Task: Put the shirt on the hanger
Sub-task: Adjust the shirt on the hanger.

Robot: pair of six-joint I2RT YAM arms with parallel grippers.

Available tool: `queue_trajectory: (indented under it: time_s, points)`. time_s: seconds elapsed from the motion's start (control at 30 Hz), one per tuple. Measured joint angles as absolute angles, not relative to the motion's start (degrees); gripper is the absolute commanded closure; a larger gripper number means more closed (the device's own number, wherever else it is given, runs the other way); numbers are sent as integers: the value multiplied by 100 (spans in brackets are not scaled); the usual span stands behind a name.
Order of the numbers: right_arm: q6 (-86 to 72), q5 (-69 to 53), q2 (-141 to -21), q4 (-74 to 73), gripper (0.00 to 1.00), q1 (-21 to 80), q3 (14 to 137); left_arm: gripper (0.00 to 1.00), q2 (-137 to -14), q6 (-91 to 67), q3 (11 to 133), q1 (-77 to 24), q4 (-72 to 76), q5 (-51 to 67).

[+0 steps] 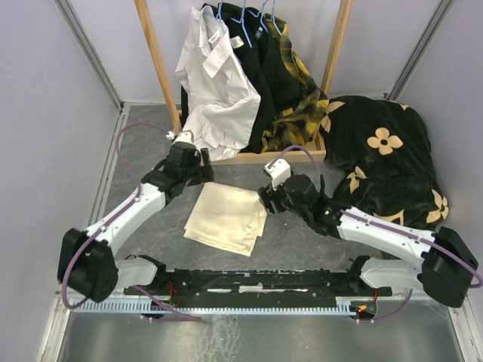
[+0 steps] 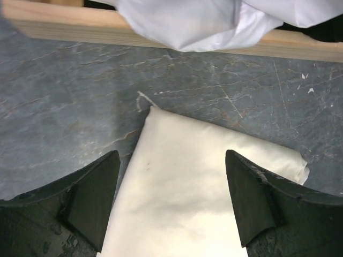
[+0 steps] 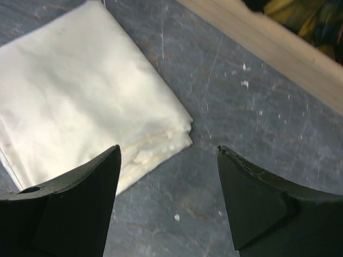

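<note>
The white collared shirt (image 1: pixel 215 83) hangs at the back from the wooden rack, and its hem (image 2: pixel 193 24) droops over the rack's base bar. A light-blue hanger hook (image 1: pixel 219 10) shows just above its collar; the rest of the hanger is hidden by cloth. My left gripper (image 1: pixel 201 170) (image 2: pixel 171 155) is open and empty, low over the far corner of a cream folded cloth, just in front of the shirt's hem. My right gripper (image 1: pixel 266 200) (image 3: pixel 169 149) is open and empty above the grey tabletop, beside the cloth's right corner.
The cream folded cloth (image 1: pixel 226 217) (image 2: pixel 182 198) (image 3: pixel 80 91) lies between the arms. The rack's wooden base bar (image 1: pixel 279 157) (image 3: pixel 278 48) and two posts stand behind it. Black and plaid clothes (image 1: pixel 283 83) hang on blue hangers. A black flower-print garment (image 1: pixel 385 162) is piled at right.
</note>
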State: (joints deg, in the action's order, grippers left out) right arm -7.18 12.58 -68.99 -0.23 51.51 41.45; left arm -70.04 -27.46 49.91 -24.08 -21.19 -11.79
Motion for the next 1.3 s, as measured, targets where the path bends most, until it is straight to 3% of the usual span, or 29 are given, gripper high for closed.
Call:
queue_trajectory:
  time_s: [0.33,0.77,1.17,1.3]
  points:
    - [-1219,1621,-5699,-454,20,5151,3277,14,-8200,-2493,5561,-2624,-1525,-1186]
    - [-1378,1804,-5089,-690,20,5151,2893,16,-10171,-2143,6888,-2714,-1144,-1144]
    - [-1535,1761,-5028,-788,20,5151,2733,58,-10744,-1938,7419,-2779,-1317,-1662]
    - [-1542,1761,-4998,-827,20,5151,2727,87,-10888,-1909,7616,-2805,-1380,-2047]
